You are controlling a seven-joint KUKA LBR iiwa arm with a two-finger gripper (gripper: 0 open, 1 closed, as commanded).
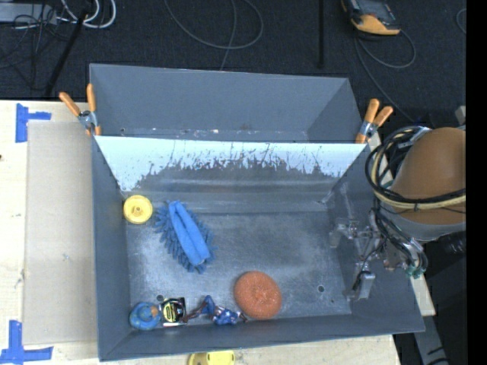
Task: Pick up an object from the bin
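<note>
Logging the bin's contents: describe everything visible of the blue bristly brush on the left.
The blue bristly brush looks like soft plastic: a smooth spine fringed with short bristles. It lies flat on the floor of the grey metal bin, slanted from upper left to lower right. A yellow round disc sits close by its upper end; whether they touch is unclear.

Place: looking like a robotics lab
Signs: cables [97,10] lying across dark floor [228,52]; robot arm [430,169] hanging over metal bin [228,112]
</note>
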